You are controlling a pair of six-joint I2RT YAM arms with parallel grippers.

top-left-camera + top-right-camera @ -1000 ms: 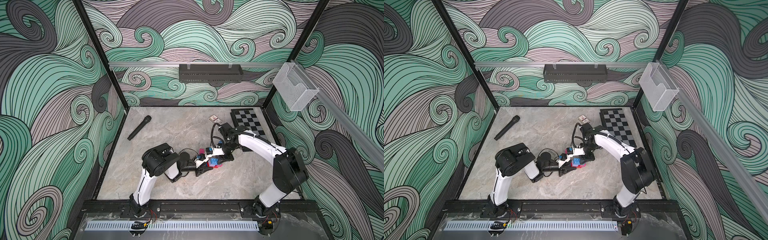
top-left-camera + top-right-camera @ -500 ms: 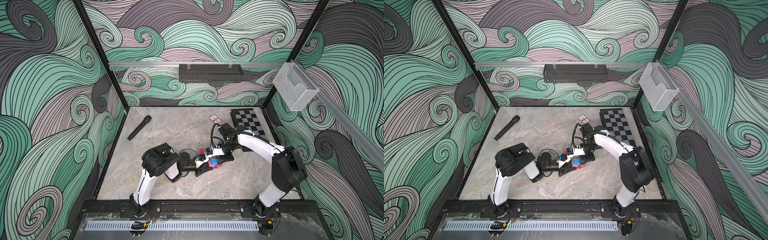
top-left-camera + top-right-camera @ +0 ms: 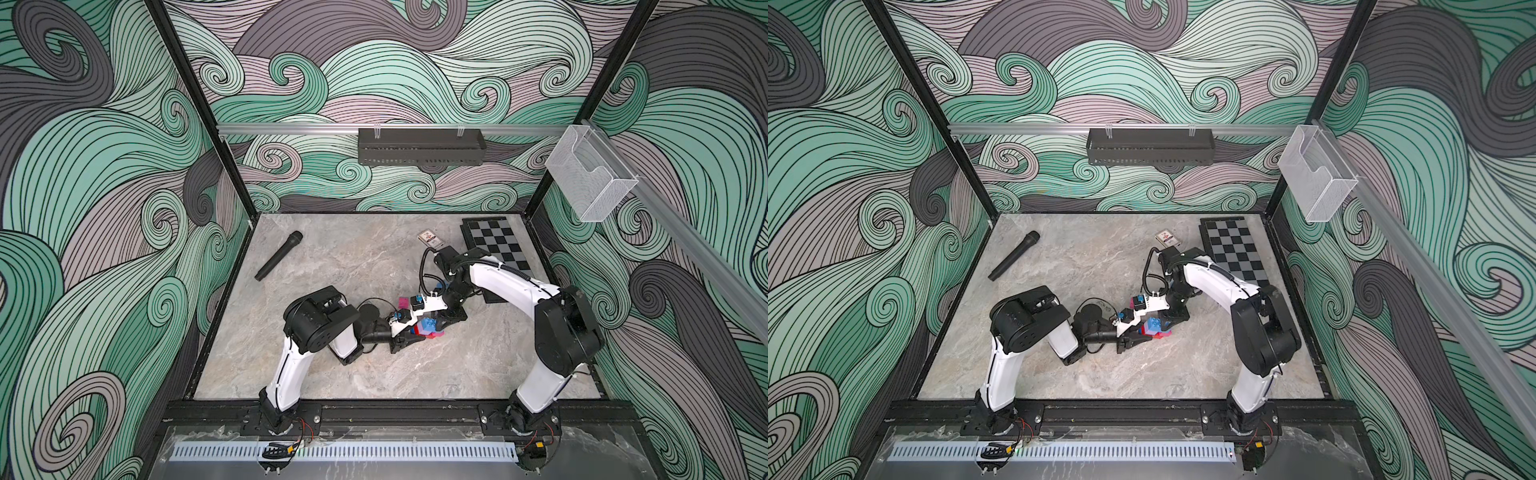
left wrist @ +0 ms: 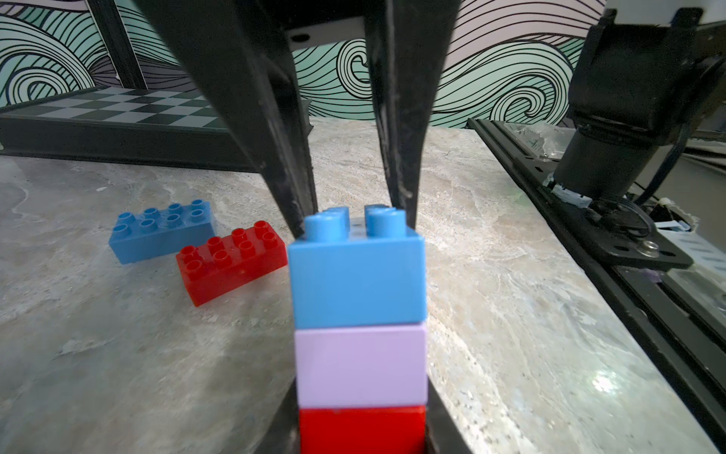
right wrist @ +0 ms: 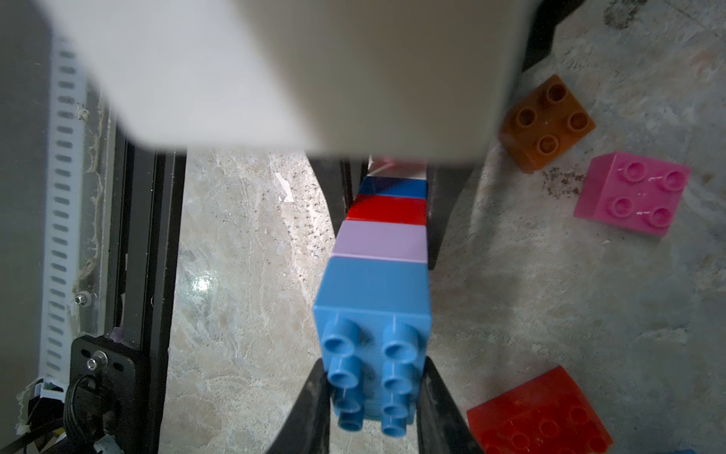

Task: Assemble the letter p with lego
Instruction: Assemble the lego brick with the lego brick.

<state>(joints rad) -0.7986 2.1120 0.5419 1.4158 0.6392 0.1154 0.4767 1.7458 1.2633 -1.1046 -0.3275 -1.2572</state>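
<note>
The cell is lined with green-and-lilac wave panels, and the work surface is a marbled grey desk. A chessboard, a boxed card deck and a microphone lie across the upper part of the desk. They play no part in the task.

**Location of the work.** The brick stack sits near the centre of the frame in both top views, bridged between the two arms. From the right arm's end toward the left arm's, it runs light-blue brick, lilac brick, red brick. Whether the stack touches the desk cannot be determined.

**End effector state.** The left end effector is clamped on the stack at the red brick, one finger on each side. The right end effector is closed on the light-blue brick, its fingers flanking the studded end.

**Change.** A slight one is visible. Compared with the views from one second earlier, the left arm holds the same pose, while the right arm's elbow has shifted and its gripper stays at the stack. This is judged to be a press that seats the light-blue brick on the lilac one. The column is probably the stem of the P.

**Remaining stock.** A blue oblong brick and a red oblong brick lie just beside each other on the desk. An orange square brick and a pink square brick lie apart from the stack. The bowl of the letter is not yet built.
</note>
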